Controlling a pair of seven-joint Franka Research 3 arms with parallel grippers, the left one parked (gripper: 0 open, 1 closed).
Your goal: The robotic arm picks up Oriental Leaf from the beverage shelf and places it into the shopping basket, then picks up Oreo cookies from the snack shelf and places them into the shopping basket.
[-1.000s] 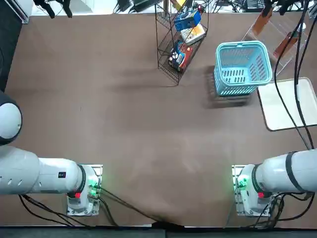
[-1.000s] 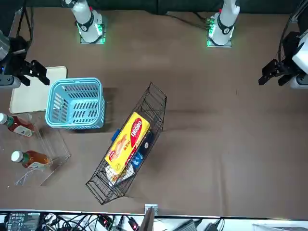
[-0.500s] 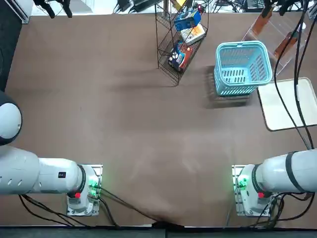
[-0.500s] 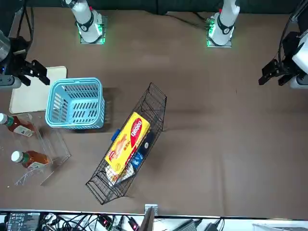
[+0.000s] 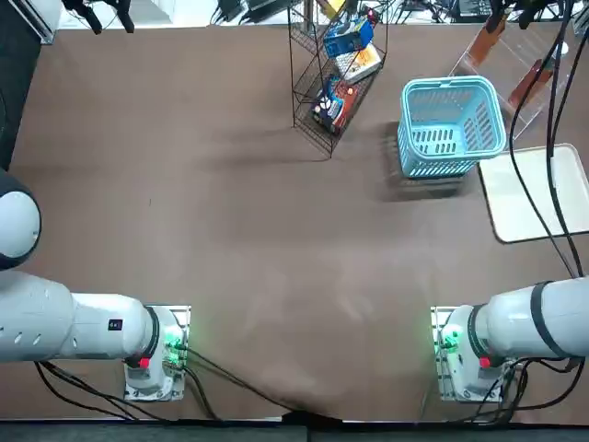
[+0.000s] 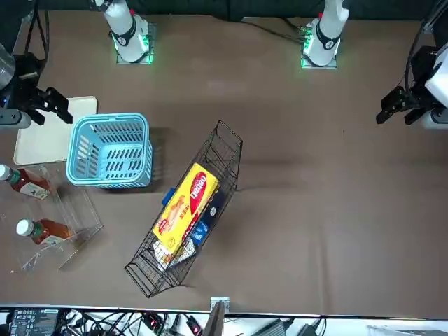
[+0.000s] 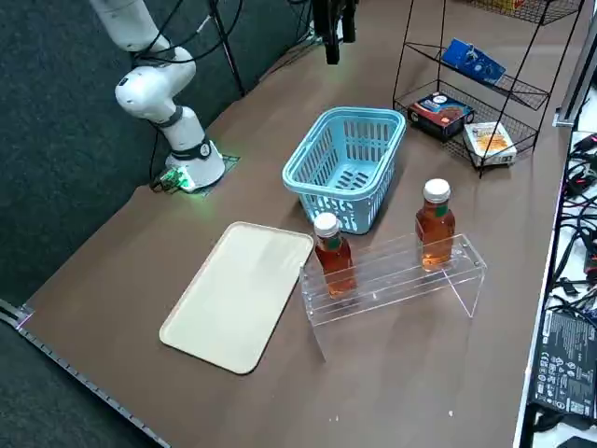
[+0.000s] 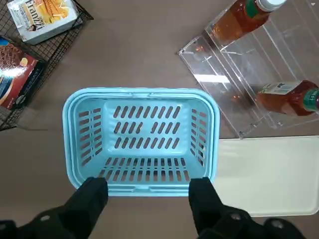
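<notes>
So the white tray [image 7: 238, 297] is sitting right by the blue basket [image 7: 345, 166], bottles [image 7: 435, 225] are standing on the clear rack near it, and the wire rack [image 7: 471, 98] with the snacks is near its other side. Right gripper [image 8: 148, 185] is hovering by the basket, fingers wide apart, holding nothing. Top view is cutting its arm [image 5: 534, 320] off.

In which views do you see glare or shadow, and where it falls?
Right wrist view: white glare on the clear plastic rack and the red-and-black packet; top view: soft shadow left of the light blue basket.
</notes>
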